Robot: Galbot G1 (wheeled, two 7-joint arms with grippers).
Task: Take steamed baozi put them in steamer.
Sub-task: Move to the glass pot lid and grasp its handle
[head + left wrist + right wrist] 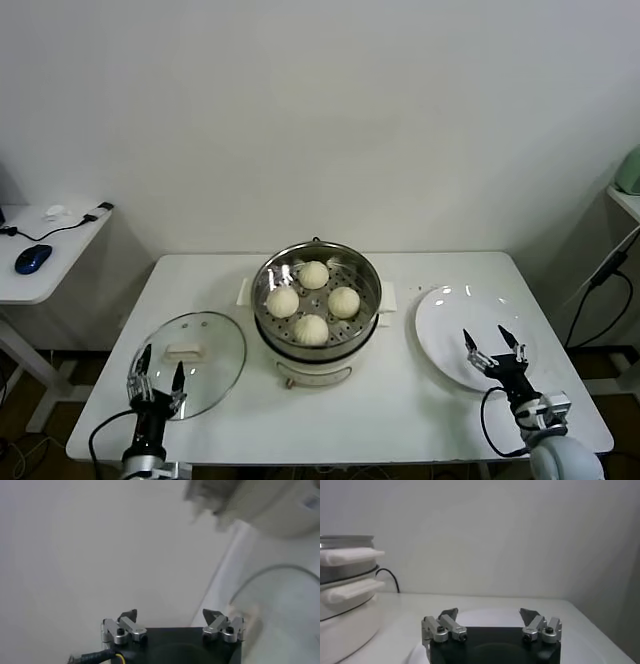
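Note:
Several cream-white steamed baozi lie on the perforated tray inside the round steel steamer at the table's middle. My left gripper stands open at the front left, over the near edge of the glass lid, holding nothing. At the front right my right gripper is open and empty above the near edge of the white plate. In the right wrist view the right gripper has wide jaws, with the steamer's white base off to one side. The left gripper also shows wide, empty jaws.
A round glass lid with a white handle lies left of the steamer. A flat white plate, bare, lies to its right. A side desk with a blue mouse stands far left. Cables hang off the table's right end.

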